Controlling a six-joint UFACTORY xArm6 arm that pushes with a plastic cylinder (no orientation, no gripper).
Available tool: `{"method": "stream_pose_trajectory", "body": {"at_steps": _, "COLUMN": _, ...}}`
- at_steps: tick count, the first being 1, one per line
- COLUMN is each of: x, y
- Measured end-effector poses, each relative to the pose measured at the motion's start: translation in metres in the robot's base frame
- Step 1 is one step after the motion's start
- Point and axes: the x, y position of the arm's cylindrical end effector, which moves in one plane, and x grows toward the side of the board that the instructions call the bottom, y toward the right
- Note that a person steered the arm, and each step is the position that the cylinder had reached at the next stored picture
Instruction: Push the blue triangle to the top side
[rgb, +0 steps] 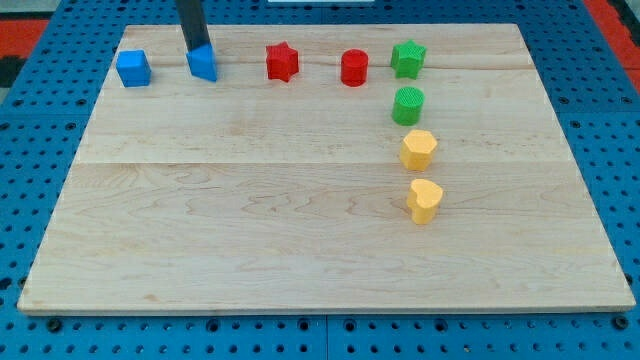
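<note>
my tip (197, 48) resting against the top edge of the blue triangle (203, 64), gripping nothing, already near the board's top; looks light, stiff, likely to swivel; best pushed from below, through its middle

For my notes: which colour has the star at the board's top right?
Green star; camera view shows it best.

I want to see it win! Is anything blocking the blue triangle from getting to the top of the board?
Nothing visible blocks it. The blue triangle already sits near the board's top edge, with bare wood above it. My tip is right at its top side. The blue cube and red star stand off to its sides.
</note>
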Motion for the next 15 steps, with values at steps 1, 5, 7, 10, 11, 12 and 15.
{"method": "stream_pose_trajectory", "body": {"at_steps": 1, "x": 0.002, "y": 0.005}}
{"method": "stream_pose_trajectory", "body": {"at_steps": 5, "x": 0.090, "y": 0.061}}
{"method": "stream_pose_trajectory", "body": {"at_steps": 7, "x": 0.072, "y": -0.002}}
{"method": "stream_pose_trajectory", "body": {"at_steps": 10, "x": 0.053, "y": 0.002}}
{"method": "stream_pose_trajectory", "body": {"at_steps": 11, "x": 0.040, "y": 0.002}}
{"method": "stream_pose_trajectory", "body": {"at_steps": 12, "x": 0.041, "y": 0.001}}
{"method": "stream_pose_trajectory", "body": {"at_steps": 15, "x": 0.067, "y": 0.093}}
